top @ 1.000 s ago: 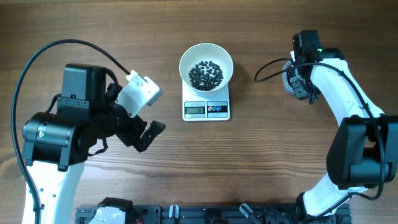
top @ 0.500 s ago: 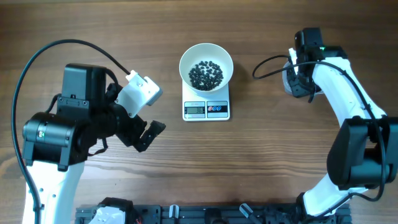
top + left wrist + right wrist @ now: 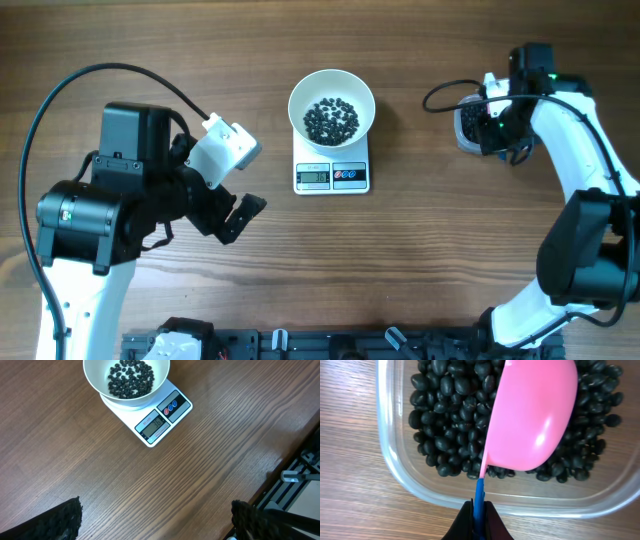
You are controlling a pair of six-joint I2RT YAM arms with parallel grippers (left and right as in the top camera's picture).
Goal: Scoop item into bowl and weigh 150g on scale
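A white bowl (image 3: 331, 107) holding black beans (image 3: 331, 119) stands on the small white scale (image 3: 332, 176) at the table's middle; the left wrist view shows the bowl (image 3: 126, 382) and scale (image 3: 162, 417) too. My right gripper (image 3: 479, 512) is shut on the blue handle (image 3: 479, 494) of a pink scoop (image 3: 532, 415). The scoop's cup lies tilted on its side over black beans (image 3: 450, 420) inside a clear plastic tub (image 3: 415, 480), far right in the overhead view (image 3: 468, 125). My left gripper (image 3: 155, 522) is open and empty, left of and nearer than the scale.
A black cable (image 3: 445, 97) loops beside the right arm near the tub. A dark rail (image 3: 330, 345) runs along the table's front edge. Bare wood lies between the scale and each arm.
The right arm has shifted to the right over the tub with the scoop. The left arm, the bowl and the scale have not moved.
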